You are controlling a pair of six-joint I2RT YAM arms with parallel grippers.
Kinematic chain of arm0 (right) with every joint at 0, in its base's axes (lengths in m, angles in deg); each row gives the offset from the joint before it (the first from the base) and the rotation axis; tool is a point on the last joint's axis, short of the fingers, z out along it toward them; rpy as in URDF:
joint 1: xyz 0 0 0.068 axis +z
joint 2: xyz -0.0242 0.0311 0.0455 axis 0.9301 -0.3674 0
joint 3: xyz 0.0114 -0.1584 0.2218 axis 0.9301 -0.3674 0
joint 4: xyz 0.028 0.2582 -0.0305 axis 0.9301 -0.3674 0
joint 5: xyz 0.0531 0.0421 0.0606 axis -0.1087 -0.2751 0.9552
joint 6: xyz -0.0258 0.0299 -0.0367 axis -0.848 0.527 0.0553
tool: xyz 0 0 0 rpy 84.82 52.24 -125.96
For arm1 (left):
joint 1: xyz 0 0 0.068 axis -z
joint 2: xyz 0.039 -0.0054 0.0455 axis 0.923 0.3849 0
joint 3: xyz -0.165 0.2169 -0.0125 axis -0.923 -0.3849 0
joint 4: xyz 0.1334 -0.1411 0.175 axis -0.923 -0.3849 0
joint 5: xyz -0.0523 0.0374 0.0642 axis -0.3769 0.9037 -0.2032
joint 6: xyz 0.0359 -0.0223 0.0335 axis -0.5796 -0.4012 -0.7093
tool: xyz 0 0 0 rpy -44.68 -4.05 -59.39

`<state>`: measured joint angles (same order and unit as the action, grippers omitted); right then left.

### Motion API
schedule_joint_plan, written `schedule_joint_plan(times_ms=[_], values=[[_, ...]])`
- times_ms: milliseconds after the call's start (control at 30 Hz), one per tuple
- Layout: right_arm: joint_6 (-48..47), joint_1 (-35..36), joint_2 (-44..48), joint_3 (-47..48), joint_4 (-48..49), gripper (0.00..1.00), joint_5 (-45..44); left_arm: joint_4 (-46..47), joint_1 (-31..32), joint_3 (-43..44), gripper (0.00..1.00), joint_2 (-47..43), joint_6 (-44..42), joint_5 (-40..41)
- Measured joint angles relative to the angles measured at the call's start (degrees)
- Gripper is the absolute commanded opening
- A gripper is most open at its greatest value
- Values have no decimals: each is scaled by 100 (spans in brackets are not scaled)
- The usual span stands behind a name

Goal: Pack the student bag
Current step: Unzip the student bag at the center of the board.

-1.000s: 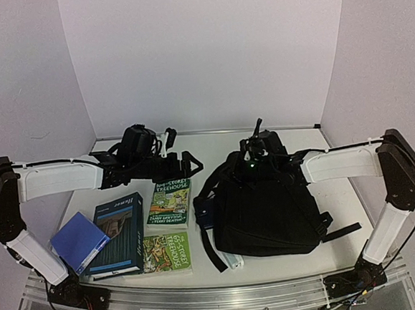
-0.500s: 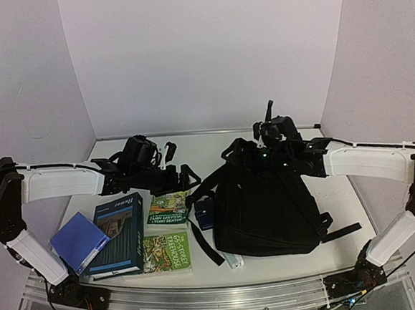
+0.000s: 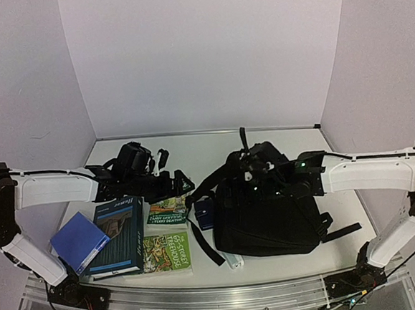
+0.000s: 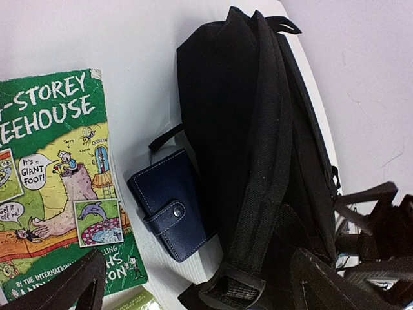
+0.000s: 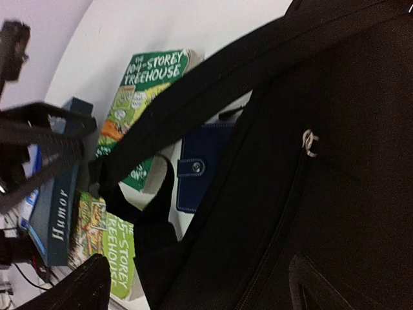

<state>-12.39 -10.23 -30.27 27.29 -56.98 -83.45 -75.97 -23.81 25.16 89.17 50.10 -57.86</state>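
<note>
Left of the surface (image 3: 214,144): Humor book (image 3: 120,230) and near Treehouse paperback (image 3: 165,252) lie flat, likely staged for packing. Left claw (image 3: 174,169) hovers over the far Treehouse paperback (image 4: 58,181), spread wide, empty. Dark-blue wallet (image 4: 171,203) touches the student bag (image 3: 270,215), which lies flat right of centre, long axis near-to-far, top toward the back wall. Right claw (image 3: 245,158) sits over its top, wide apart, gripping nothing, probably after the zipper.

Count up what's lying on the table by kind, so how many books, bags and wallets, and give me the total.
Books: 4 (upper green Treehouse book, lower green Treehouse book, Humor book, blue book)
Backpacks: 1 (black backpack)
Wallets: 1 (dark-blue wallet)
Total: 6
A pale item peeks from under the backpack; I can't identify it, so it isn't counted.
</note>
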Motion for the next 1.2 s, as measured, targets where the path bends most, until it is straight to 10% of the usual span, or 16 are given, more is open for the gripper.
schedule_joint_plan(times_ms=[233,367,500,633,767,1200], values=[[193,583,-691,260,-589,55,-685,-13,-2,0,100,-146,35,127],[278,670,-857,303,-674,50,-1048,-59,-2,0,100,-159,19,142],[183,496,-857,303,-790,54,-1274,-154,0,34,100,-152,-17,74],[-134,255,-856,307,-808,85,-1275,-165,51,299,100,46,-68,-32],[-376,81,-746,312,-807,95,-1024,-168,228,823,100,404,-178,-53],[-623,-1997,519,-267,119,86,319,-157,572,2140,97,1448,-308,-172]])
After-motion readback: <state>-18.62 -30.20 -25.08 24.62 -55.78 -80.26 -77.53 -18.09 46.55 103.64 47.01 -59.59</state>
